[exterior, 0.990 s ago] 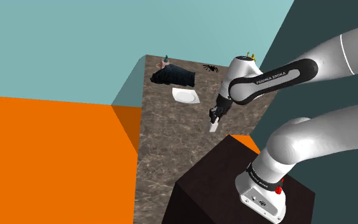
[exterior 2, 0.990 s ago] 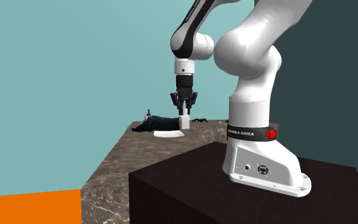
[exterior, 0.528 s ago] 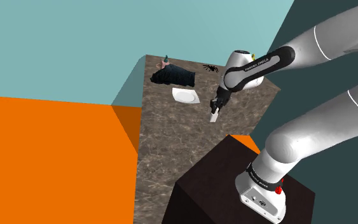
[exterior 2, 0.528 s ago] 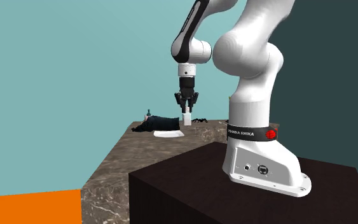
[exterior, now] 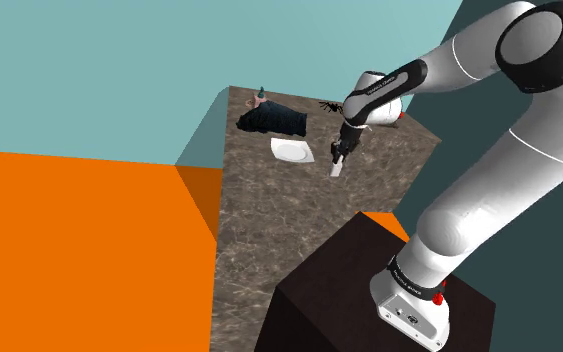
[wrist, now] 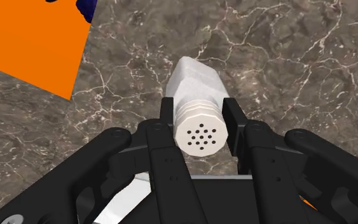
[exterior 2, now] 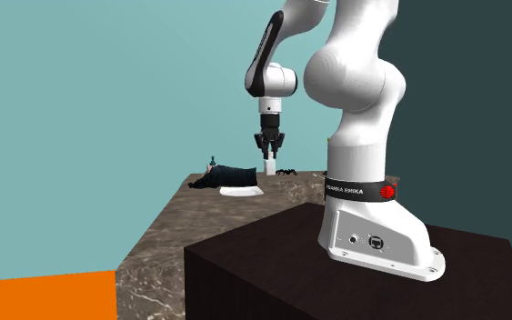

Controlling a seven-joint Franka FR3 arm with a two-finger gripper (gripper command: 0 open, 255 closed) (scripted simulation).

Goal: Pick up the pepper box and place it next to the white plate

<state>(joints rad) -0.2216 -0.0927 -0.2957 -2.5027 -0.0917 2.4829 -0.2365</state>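
White pepper box (wrist: pixel 195 83) clasped between the fingers of the black hand (wrist: pixel 199 124), held near the white plate (exterior: pixel 292 151), seemingly clear of the marbled surface (exterior: pixel 269 230)

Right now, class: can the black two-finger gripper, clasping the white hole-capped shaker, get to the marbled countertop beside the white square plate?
Probably yes. The gripper hangs with the shaker above bare countertop near the plate; nothing stands between them, and the black heap lies beyond the plate.
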